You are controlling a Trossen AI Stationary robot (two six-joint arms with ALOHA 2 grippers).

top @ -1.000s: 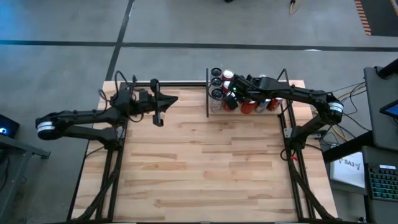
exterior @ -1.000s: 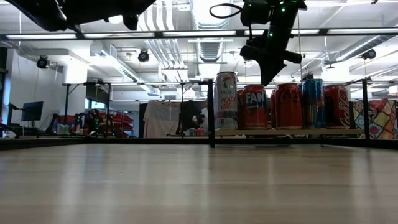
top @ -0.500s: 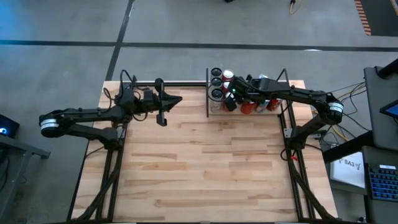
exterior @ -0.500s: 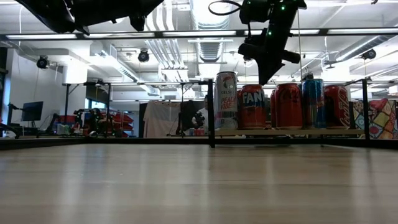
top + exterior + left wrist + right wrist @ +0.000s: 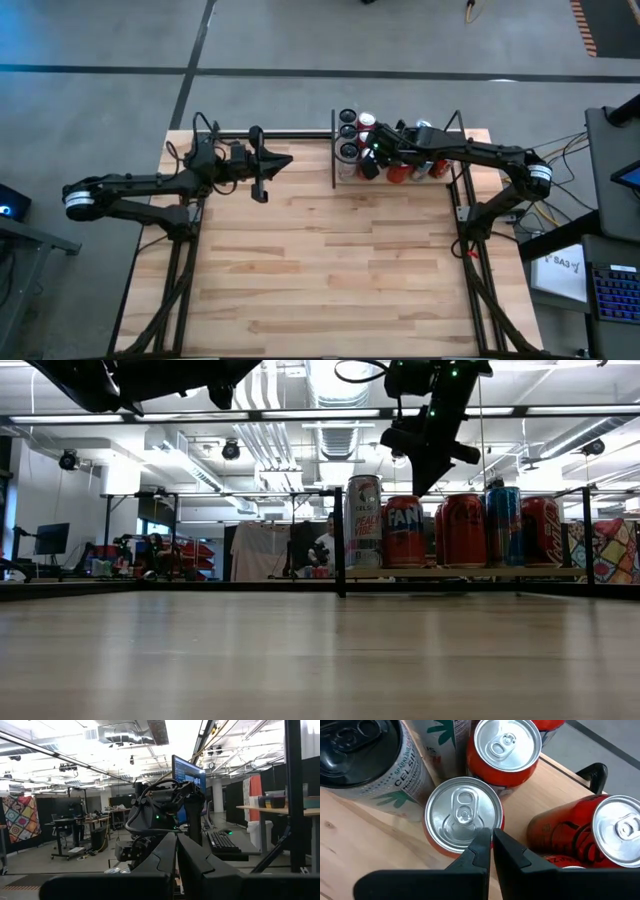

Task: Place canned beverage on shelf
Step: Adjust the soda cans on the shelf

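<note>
From above, the shelf sits at the table's far edge, packed with cans. The right gripper hangs over them, fingers pressed together, holding nothing. The left gripper waits opposite, also closed. At table height, cans stand in a row on the shelf. The right wrist looks down on an orange can.
</note>
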